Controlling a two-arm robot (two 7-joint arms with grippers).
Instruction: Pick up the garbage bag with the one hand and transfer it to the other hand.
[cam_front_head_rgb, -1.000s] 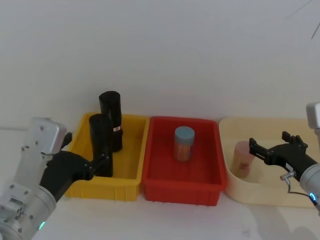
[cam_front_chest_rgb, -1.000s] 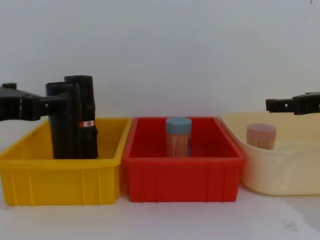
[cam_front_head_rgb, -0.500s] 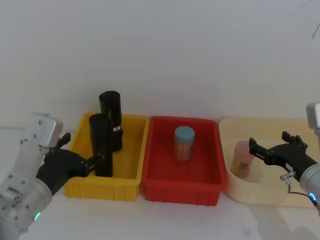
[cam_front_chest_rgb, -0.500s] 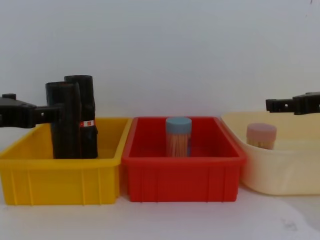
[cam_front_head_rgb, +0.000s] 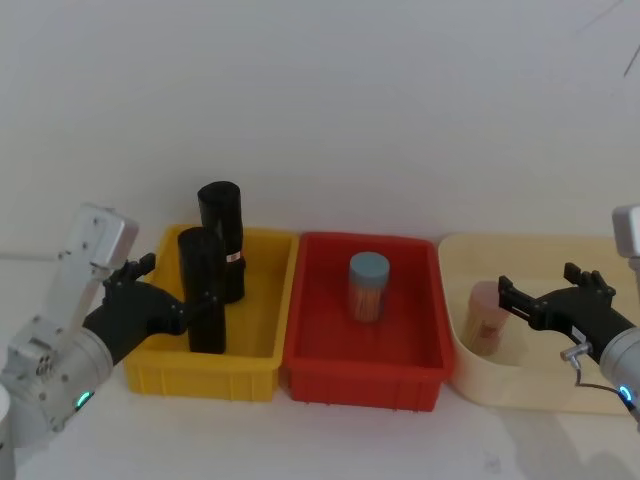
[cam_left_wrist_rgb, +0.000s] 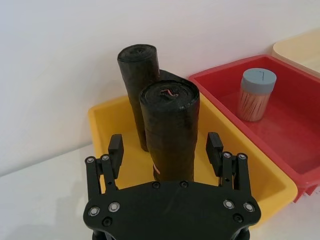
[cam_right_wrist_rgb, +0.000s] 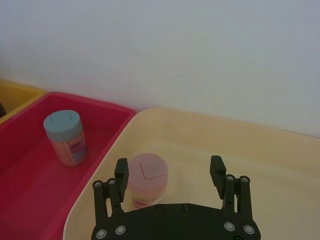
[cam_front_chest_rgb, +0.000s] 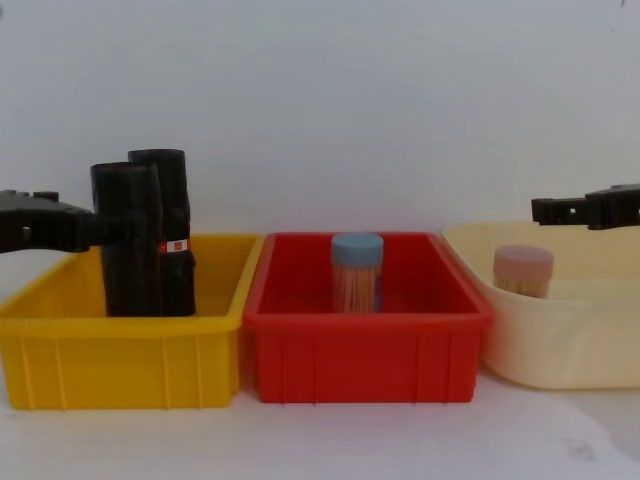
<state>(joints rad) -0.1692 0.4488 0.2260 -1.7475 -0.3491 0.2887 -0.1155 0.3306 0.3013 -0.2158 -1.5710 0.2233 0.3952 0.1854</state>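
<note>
The left gripper (cam_left_wrist_rgb: 165, 146), on the arm lit green, is held at the left side of the yellow bin (cam_front_head_rgb: 200, 380); its fingers (cam_left_wrist_rgb: 116, 150) are spread wide, and the garbage bag (cam_front_head_rgb: 203, 290) is seen between them in the left wrist view, with a gap left on either side, so nothing is gripped. The garbage bag is stood upright in the front left part of the yellow bin; a second black roll (cam_front_head_rgb: 221, 225), marked with a small red-and-white sticker, is stood upright just behind it and close against it. The red bin (cam_front_head_rgb: 360, 385) is set just beside the yellow one; a blue-lidded jar (cam_front_head_rgb: 368, 285) is stood upright inside it, towards the back. A cream bin (cam_front_head_rgb: 540, 385) is placed to the right of the red bin; a pink-lidded jar (cam_front_head_rgb: 487, 315) is stood near its left wall. The right gripper (cam_front_head_rgb: 538, 288), on the arm lit blue, is held above the cream bin, pointed towards the pink-lidded jar; its fingers are parted and nothing is held.
</note>
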